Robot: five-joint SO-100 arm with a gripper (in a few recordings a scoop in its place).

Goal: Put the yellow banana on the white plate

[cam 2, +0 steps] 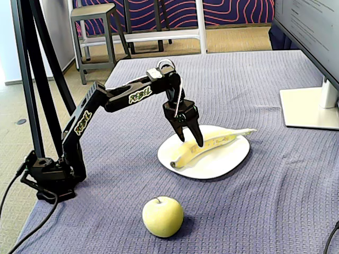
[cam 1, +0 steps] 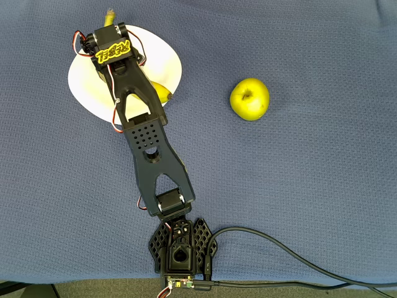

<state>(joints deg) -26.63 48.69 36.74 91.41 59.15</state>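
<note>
1. Hovering over the plate (cam 2: 225,159), the gripper (cam 2: 190,138) has its two dark fingers parted in the fixed view, tips pointing down, nothing between them. Jaws released.
2. Fingertips sit just above the banana (cam 2: 209,145), near its middle. Whether a tip touches the peel cannot be told.
3. Banana lies flat on the plate. In the fixed view its long axis runs from lower left to upper right: blunt end near the plate's left front edge, thin stem reaching the far right rim and poking slightly past it.
4. In the overhead view the arm (cam 1: 146,133) covers most of the fruit; a yellow end (cam 1: 162,92) shows beside the arm, and the greenish stem (cam 1: 110,13) juts beyond the plate's (cam 1: 84,77) top edge.
5. Judged step: placement looks done; the banana rests on the plate, grip let go. Release or just after.
6. Next move calls for a straight lift clear of the fruit before swinging back, so the fingers do not drag or roll it off the rim.
7. Apple (cam 2: 162,216) sits well apart on the blue cloth (cam 2: 265,211), nearer the camera in the fixed view. Not involved.
</note>
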